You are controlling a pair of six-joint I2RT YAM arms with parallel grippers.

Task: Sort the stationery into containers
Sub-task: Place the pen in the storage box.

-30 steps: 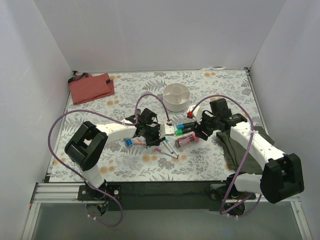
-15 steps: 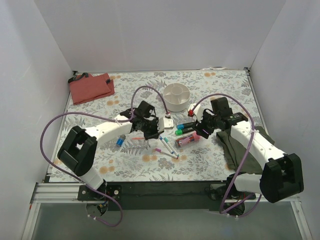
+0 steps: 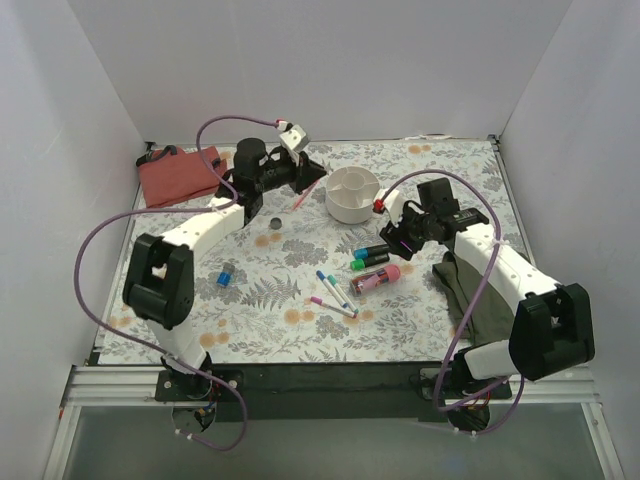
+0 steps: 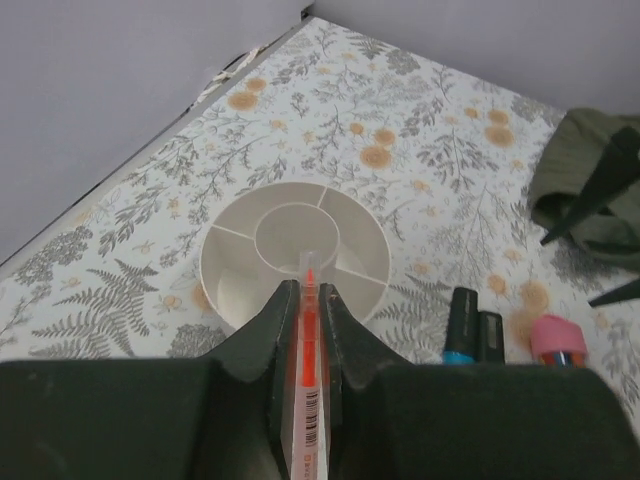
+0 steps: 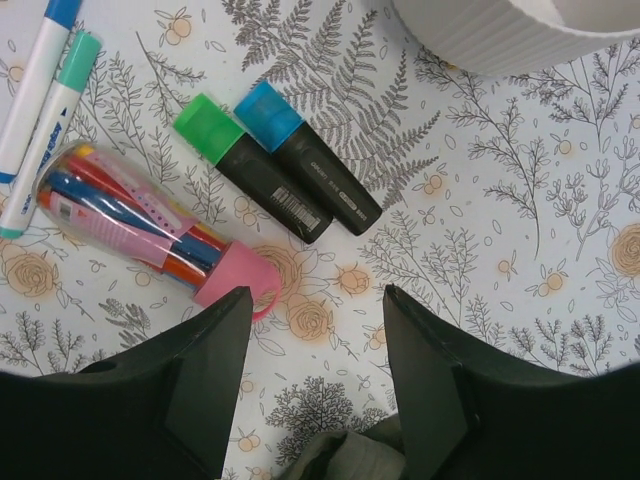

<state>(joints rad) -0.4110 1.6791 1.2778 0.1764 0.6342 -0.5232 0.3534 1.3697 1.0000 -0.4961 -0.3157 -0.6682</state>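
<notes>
From above, the left gripper (image 3: 299, 181) hung over the far half of the floral mat (image 3: 420, 320), just left of the white tub (image 3: 350, 212). It was clenched on a thin pen (image 3: 304, 192) that slanted downward. The red pouch (image 3: 182, 175) lay well apart at the far left corner. A dark cylinder (image 3: 275, 223) and a blue cylinder (image 3: 225, 277) stood on the mat to the left. Near the middle lay 2 highlighters (image 3: 370, 258), a pink tube (image 3: 375, 280) and some loose capped pens (image 3: 333, 292). The right gripper (image 3: 393, 240) hovered just right of the highlighters.

The left wrist camera showed the fingers (image 4: 270, 330) pinched tight on the thin pen (image 4: 308, 400), a clear barrel with an orange core. Its tip pointed at the white tub (image 4: 215, 270), whose dividers ringed a round centre well. A green cloth (image 4: 585, 185) lay bunched to the right.

The right wrist camera showed the right gripper (image 5: 315, 370) released, jaws wide and holding nothing. Beyond it lay the green-capped highlighter (image 5: 250, 165) touching the blue-capped highlighter (image 5: 310, 155). The pink tube (image 5: 140, 225) lay to their left and the tub's ribbed wall (image 5: 510, 35) at the top right.
</notes>
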